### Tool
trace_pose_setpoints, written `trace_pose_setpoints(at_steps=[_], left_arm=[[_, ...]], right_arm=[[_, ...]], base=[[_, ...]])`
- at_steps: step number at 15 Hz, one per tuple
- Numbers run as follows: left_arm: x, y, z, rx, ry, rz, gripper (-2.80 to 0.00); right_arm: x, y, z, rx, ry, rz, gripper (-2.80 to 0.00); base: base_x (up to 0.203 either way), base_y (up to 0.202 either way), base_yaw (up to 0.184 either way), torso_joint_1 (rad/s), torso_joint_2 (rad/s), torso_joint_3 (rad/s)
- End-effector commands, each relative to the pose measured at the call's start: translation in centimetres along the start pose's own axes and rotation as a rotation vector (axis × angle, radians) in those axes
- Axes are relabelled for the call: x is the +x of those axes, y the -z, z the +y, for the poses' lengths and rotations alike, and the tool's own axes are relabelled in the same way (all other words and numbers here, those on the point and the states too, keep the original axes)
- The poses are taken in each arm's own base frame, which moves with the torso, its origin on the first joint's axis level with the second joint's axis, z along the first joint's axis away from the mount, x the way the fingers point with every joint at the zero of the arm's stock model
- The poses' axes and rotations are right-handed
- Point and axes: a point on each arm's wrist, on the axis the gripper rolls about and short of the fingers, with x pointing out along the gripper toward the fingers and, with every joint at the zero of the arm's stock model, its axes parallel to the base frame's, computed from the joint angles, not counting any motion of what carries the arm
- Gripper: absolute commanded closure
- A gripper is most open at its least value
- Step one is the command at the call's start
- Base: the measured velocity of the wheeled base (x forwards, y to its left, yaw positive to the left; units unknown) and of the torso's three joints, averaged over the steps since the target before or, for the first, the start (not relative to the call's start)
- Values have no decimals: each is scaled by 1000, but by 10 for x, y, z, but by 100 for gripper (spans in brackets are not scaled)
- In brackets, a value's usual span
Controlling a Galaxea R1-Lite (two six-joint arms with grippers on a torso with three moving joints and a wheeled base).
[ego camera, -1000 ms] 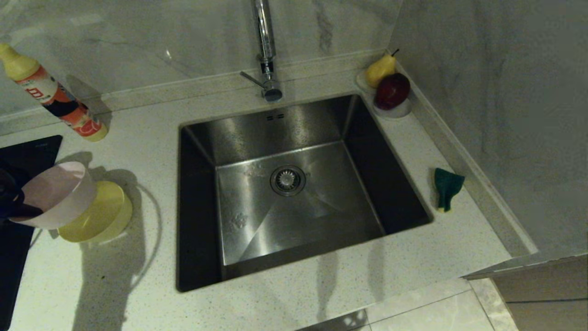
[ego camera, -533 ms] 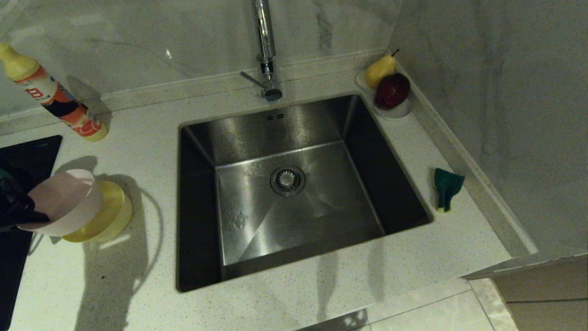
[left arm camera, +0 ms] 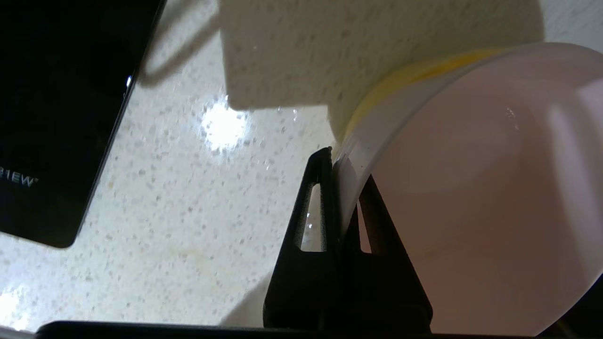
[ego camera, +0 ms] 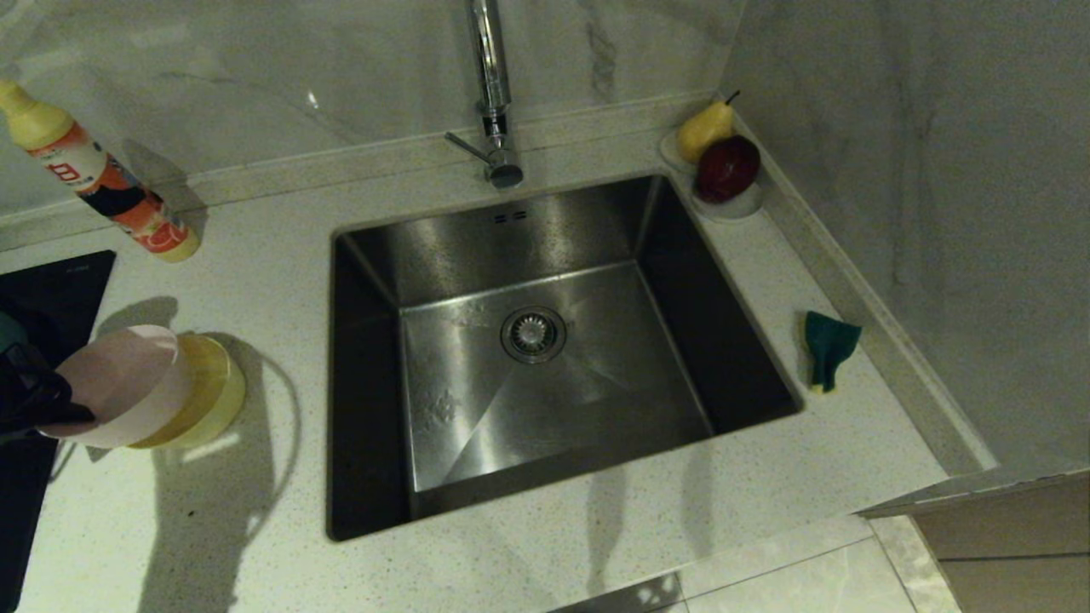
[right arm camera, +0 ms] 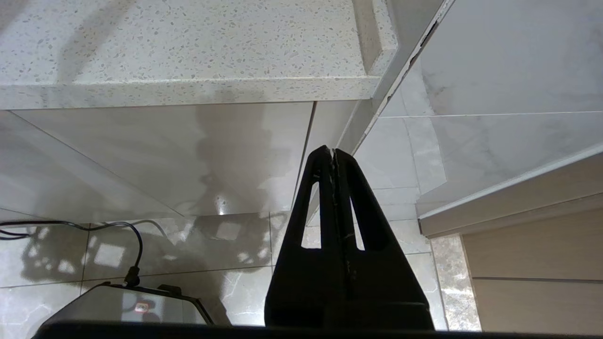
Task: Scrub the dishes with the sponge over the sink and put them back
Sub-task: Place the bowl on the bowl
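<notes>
Clamped on the rim of the pale pink bowl [ego camera: 119, 385], the left gripper [ego camera: 64, 409] sits at the left edge of the head view, over the worktop [ego camera: 255, 528] beside the black hob [ego camera: 51, 272]. That bowl is tilted, its mouth turned toward the arm, and it overlaps the yellow bowl [ego camera: 213, 396] resting on the worktop just behind it. The sink [ego camera: 545, 349] lies well apart to the right, with the tap [ego camera: 494, 94] at its back edge. The sponge [ego camera: 828, 345] lies on the counter right of the basin, green face up. A detergent bottle [ego camera: 98, 174] leans at back left.

From the left wrist, the gripper [left arm camera: 337, 157] pinches the pink bowl's [left arm camera: 471, 197] wall between closed fingers, one inside and one outside; a yellow edge [left arm camera: 424, 70] shows beyond it.

From the right wrist, the right gripper [right arm camera: 333, 151] hangs in front of the counter edge, higher than its top, fingers pressed together, holding nothing.
</notes>
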Motion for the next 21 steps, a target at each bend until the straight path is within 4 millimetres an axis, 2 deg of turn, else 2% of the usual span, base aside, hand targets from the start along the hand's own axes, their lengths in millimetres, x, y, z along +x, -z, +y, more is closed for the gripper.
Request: trace_pose_setpoints(at_steps=[1, 15, 19, 20, 21], left_arm=[[3, -2, 0, -5, 7, -9, 0], [4, 1, -14, 32, 49, -30, 0], [7, 1, -12, 31, 4, -39, 0], [8, 0, -12, 32, 3, -41, -280], [8, 0, -13, 33, 6, -51, -280]], right_arm=[[0, 0, 0, -1, 0, -3, 0], [0, 0, 0, -1, 0, -3, 0], [0, 0, 0, -1, 0, -3, 0], [0, 0, 0, -1, 0, -3, 0], [0, 0, 0, -1, 0, -3, 0]], base=[[0, 0, 0, 0, 0, 0], [0, 0, 0, 0, 0, 0], [0, 0, 0, 0, 0, 0], [0, 0, 0, 0, 0, 0], [0, 0, 0, 0, 0, 0]])
